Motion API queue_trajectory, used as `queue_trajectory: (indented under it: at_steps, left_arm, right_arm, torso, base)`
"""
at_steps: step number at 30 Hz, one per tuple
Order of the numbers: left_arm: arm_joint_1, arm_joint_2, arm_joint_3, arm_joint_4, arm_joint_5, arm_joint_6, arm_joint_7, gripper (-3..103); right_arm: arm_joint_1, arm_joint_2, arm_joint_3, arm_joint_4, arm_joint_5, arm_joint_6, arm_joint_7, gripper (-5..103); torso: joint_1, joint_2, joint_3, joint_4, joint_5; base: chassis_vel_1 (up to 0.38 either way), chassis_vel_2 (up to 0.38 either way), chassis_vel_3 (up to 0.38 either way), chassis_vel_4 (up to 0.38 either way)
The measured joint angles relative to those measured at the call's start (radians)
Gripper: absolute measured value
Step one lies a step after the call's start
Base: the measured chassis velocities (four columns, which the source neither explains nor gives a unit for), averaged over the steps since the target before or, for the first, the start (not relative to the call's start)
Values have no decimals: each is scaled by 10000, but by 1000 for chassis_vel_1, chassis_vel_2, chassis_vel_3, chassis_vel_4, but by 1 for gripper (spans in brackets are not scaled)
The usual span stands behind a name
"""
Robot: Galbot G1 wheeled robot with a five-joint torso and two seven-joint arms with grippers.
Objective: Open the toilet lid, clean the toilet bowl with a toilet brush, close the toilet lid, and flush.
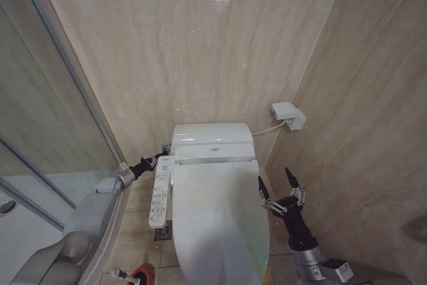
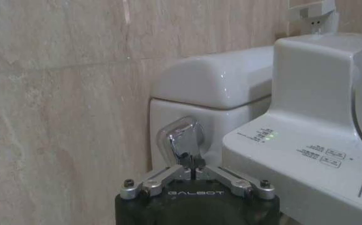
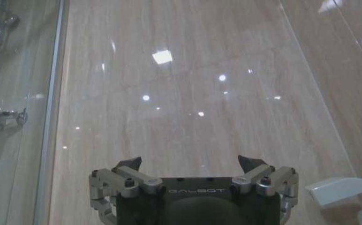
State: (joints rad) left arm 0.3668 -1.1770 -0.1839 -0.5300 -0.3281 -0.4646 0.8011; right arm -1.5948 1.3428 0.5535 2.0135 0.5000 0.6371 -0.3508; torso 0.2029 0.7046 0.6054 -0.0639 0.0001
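A: Where's the toilet lid (image 1: 217, 221)?
B: Down flat over the toilet bowl (image 1: 175, 258), at six o'clock.
A: And the hands?
B: Left hand (image 2: 193, 169) pinched narrow on the chrome flush lever (image 2: 181, 143) at nine o'clock. Right hand (image 1: 278, 183) spread wide at three o'clock, holding nothing.

A white wall socket box (image 1: 288, 115) sits on the beige marble-look wall tiles (image 1: 200, 51), its cable running to the cistern (image 1: 212, 136). A glass shower screen (image 1: 40, 111) stands left; a red brush holder (image 1: 141, 275) rests on the floor.
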Motion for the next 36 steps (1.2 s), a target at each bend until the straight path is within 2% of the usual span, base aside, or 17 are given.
queue_trajectory:
  at_steps: [12, 20, 23, 25, 26, 27, 30, 31, 33, 34, 35, 36]
  left_arm:
    - [7, 16, 0, -71, 0, 2, -12, 0]
    - [499, 363, -131, -1094, -139, 11, -176, 0]
    - [1113, 780, -307, -2285, -354, 90, -829, 0]
    - [1269, 877, -373, -2579, -418, 120, -1033, 0]
    - [1635, 1058, -518, -3212, -563, 202, -1583, 0]
    - [1635, 1058, -518, -3212, -563, 202, -1583, 0]
    - [2639, 1361, -946, -5094, -1098, 660, -3030, 0]
    - [2639, 1361, -946, -5094, -1098, 660, -3030, 0]
    - [3521, 1525, -1260, -6942, -1815, 1310, -3966, 0]
    - [3842, 1561, -1353, -7620, -2063, 1502, -4346, 28]
    - [3842, 1561, -1353, -7620, -2063, 1502, -4346, 28]
    - [4215, 1574, -1490, -8394, -2245, 1681, -4905, 28]
  right_arm:
    - [21, 33, 4, -23, -4, 0, 0, 100]
    - [37, 109, -18, -55, -40, 0, 0, 100]
    - [40, 141, -25, -55, -65, 0, 0, 100]
    - [39, 147, -26, -55, -69, 0, 0, 100]
    - [40, 154, -23, -55, -82, 0, -1, 100]
    - [40, 154, -23, -55, -82, 0, -1, 100]
    - [66, 178, 11, -66, -89, 0, 49, 100]
    - [66, 178, 11, -66, -89, 0, 49, 100]
    - [95, 210, 58, -101, -89, -2, 234, 100]
    - [99, 223, 81, -102, -96, -6, 343, 100]
    - [99, 223, 81, -102, -96, -6, 343, 100]
    - [107, 240, 117, -101, -130, -12, 481, 100]
  torso:
    - [0, 0, 0, -4, -1]
    - [4, -3, 0, -10, -3]
    - [3, -2, 0, -3, -3]
    - [3, -2, 0, -1, -3]
    - [2, -2, 0, 0, -3]
    - [2, -2, 0, 0, -3]
    - [2, -2, 0, 0, -3]
    - [2, -2, 0, 0, -3]
    - [0, -2, 0, -2, -2]
    - [1, -2, -1, -1, -2]
    - [1, -2, -1, -1, -2]
    - [0, -2, -1, -5, 0]
  base:
    - [0, 0, 0, 0]
    - [0, 0, 0, 0]
    - [0, 0, 0, 0]
    - [0, 0, 0, 0]
    - [0, 0, 0, 0]
    - [0, 0, 0, 0]
    - [0, 0, 0, 0]
    - [0, 0, 0, 0]
    - [0, 0, 0, 0]
    - [0, 0, 0, 0]
    - [0, 0, 0, 0]
    - [0, 0, 0, 0]
